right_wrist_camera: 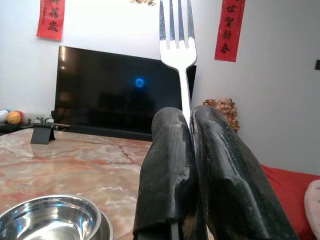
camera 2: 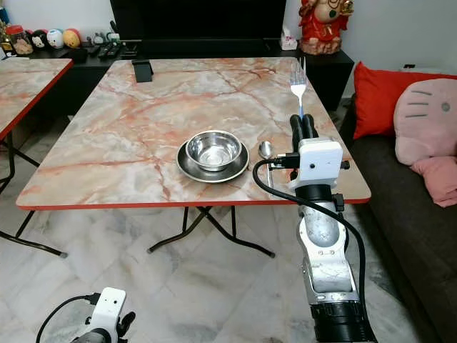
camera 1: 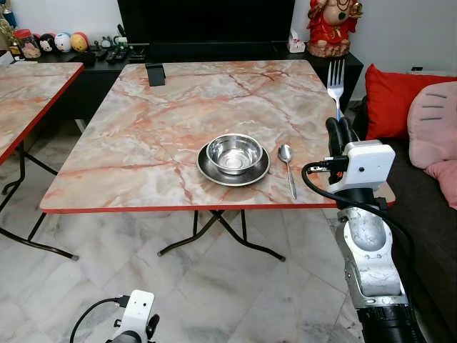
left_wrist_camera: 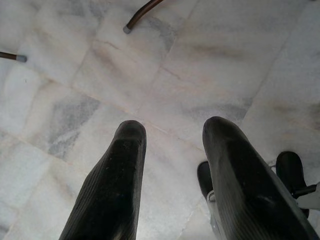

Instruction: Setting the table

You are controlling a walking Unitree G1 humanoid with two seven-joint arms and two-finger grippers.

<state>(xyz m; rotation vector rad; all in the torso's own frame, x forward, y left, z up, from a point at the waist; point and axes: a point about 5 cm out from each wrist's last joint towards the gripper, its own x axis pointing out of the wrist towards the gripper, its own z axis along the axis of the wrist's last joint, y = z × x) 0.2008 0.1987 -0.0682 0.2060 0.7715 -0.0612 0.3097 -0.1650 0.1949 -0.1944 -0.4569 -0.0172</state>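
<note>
One bowl (camera 1: 234, 152), one plate (camera 1: 209, 168), one spoon (camera 1: 287, 165) and one fork (camera 1: 335, 84) are showing; two tables (camera 1: 143, 128) are standing.

bright even daylight | sharp focus | glare on bowl (camera 1: 234, 152) | soft shadows

A folding table (camera 1: 143, 136) with a pink marbled top and a red edge stood on crossed dark legs over a pale marble-tiled floor (camera 1: 214, 293). A second table (camera 1: 28, 93) of the same kind stood to the left. Behind them ran a low black cabinet (camera 1: 93, 71) bearing a large dark television (right_wrist_camera: 110, 90), small round toys (camera 1: 63, 41) and a red figurine (camera 1: 330, 25). The wall (right_wrist_camera: 280, 100) was white, hung with red banners (right_wrist_camera: 229, 27). At the right sat a dark sofa (camera 1: 428, 214) with a red cushion (camera 1: 389, 96) and pink ones (camera 1: 434, 121).
</note>
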